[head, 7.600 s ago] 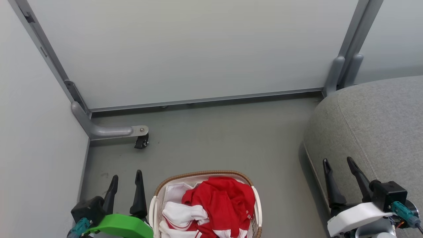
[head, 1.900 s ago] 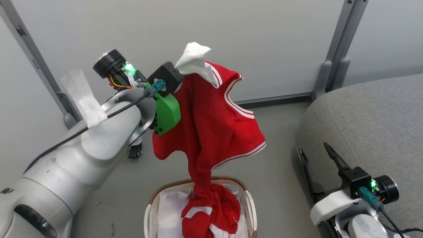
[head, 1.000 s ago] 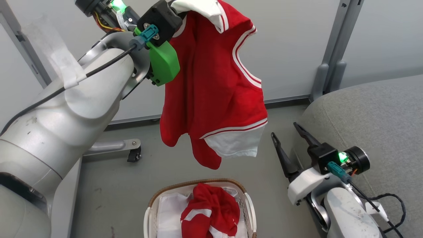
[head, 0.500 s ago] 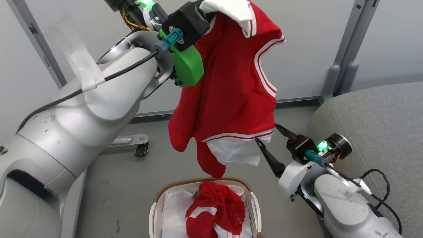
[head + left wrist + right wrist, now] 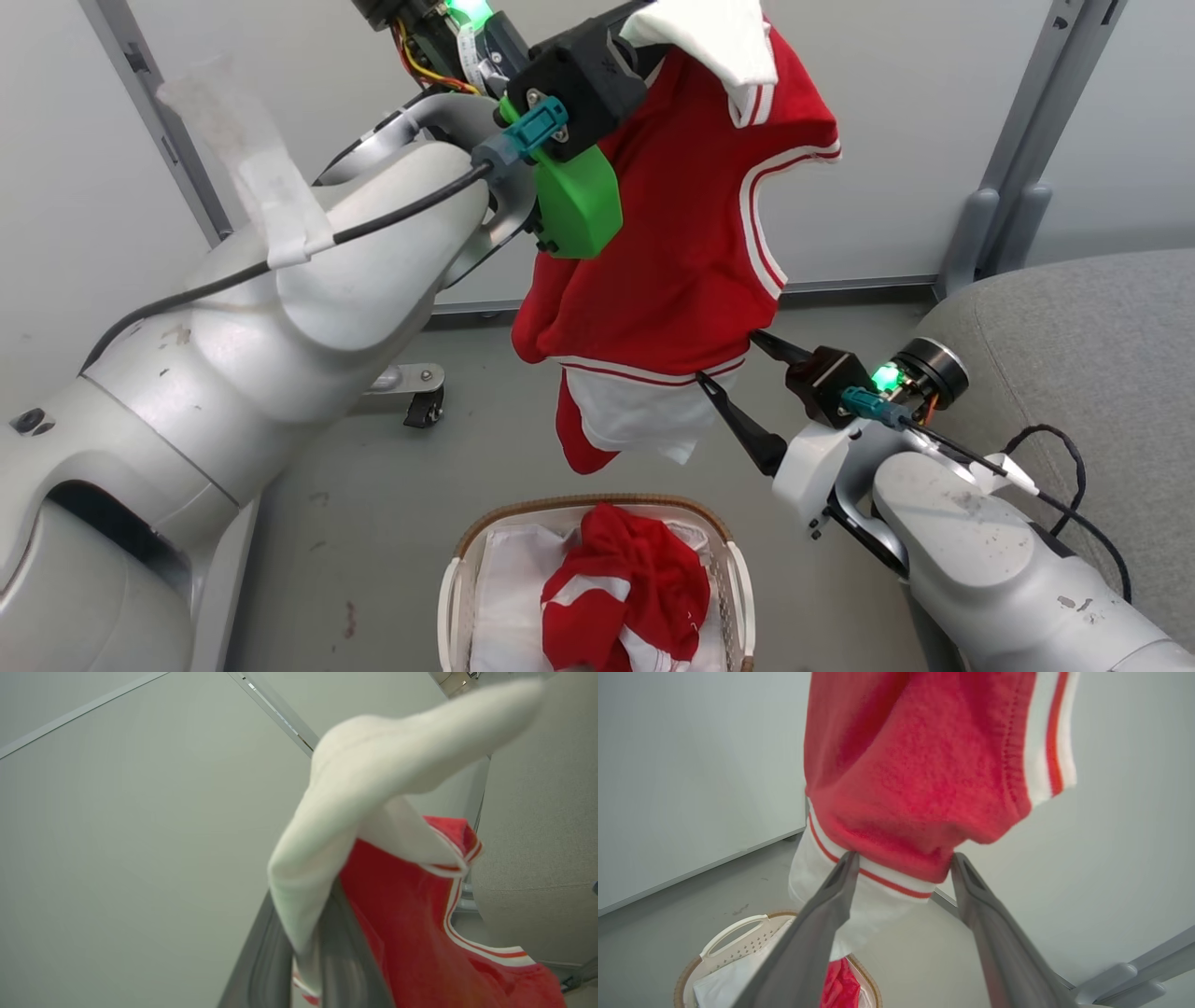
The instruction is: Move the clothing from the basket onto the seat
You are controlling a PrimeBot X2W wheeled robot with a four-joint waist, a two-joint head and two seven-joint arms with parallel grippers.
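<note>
Clothing of red soft fabric with white panels and thin white stripe trim shows as two garments. One garment point(image 5: 672, 243) hangs in the air, well above the floor, pinched at a white corner by the left gripper point(image 5: 308, 914), whose two dark fingers are clamped tight on the cloth. It drapes down in front of the pale wall panel, with its striped hem and white lower panel at the bottom. The second garment point(image 5: 625, 597) lies crumpled inside the one small oval white plastic basket point(image 5: 532, 509) with a brown woven rim, on top of a plain white liner sheet point(image 5: 509, 597).

The basket stands on the grey floor, below the hanging garment and apart from it. The right gripper point(image 5: 728, 357) is raised to the garment's hem with its jaws spread wide. In the right wrist view its two fingertips point(image 5: 852, 858) flank the striped hem on either side, and the cloth between them isn't squeezed.

The one large grey upholstered seat point(image 5: 1074, 355) sits at the right, behind the right arm, with no clothing on the part in view.
</note>
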